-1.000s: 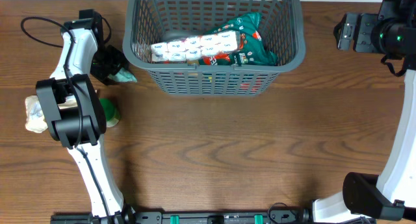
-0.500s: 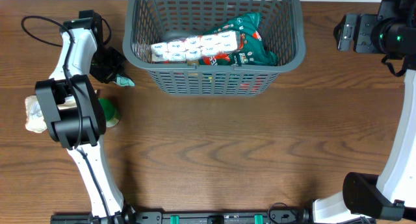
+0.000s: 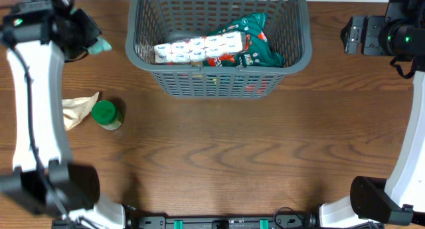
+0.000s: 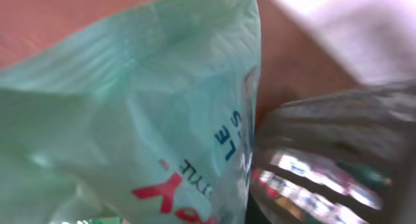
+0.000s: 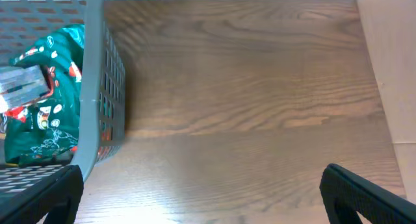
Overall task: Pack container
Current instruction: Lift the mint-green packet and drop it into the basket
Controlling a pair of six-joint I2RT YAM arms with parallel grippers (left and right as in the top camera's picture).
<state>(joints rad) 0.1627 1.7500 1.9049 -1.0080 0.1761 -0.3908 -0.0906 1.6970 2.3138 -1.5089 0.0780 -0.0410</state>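
From overhead, the container (image 3: 219,83) sits at 12 o'clock on the worktop (image 3: 232,156). A white pack (image 3: 199,50) lies inside it, and a green patterned bag (image 3: 255,46) lies at the pack's 3 o'clock. At 10 o'clock the left fingers (image 3: 81,31) are closed on a pale green packet (image 3: 99,46), just beside the container's left wall. Towards 8 o'clock a green-lidded jar (image 3: 105,113) stands touching a crumpled beige bag (image 3: 78,109). The right fingers (image 3: 350,35) hang at 2 o'clock, just beside the container; how far apart they are cannot be told here.

In the left wrist view, the pale green packet (image 4: 130,120) fills most of the picture, printed with blue and red letters. The container (image 4: 338,159) is a blur at 4 o'clock. The fingers themselves are out of sight.

In the right wrist view, the right fingers (image 5: 367,198) are spread wide with only bare worktop (image 5: 247,107) between them. The container (image 5: 97,87) stands at 9 o'clock, with the green patterned bag (image 5: 45,113) inside it.
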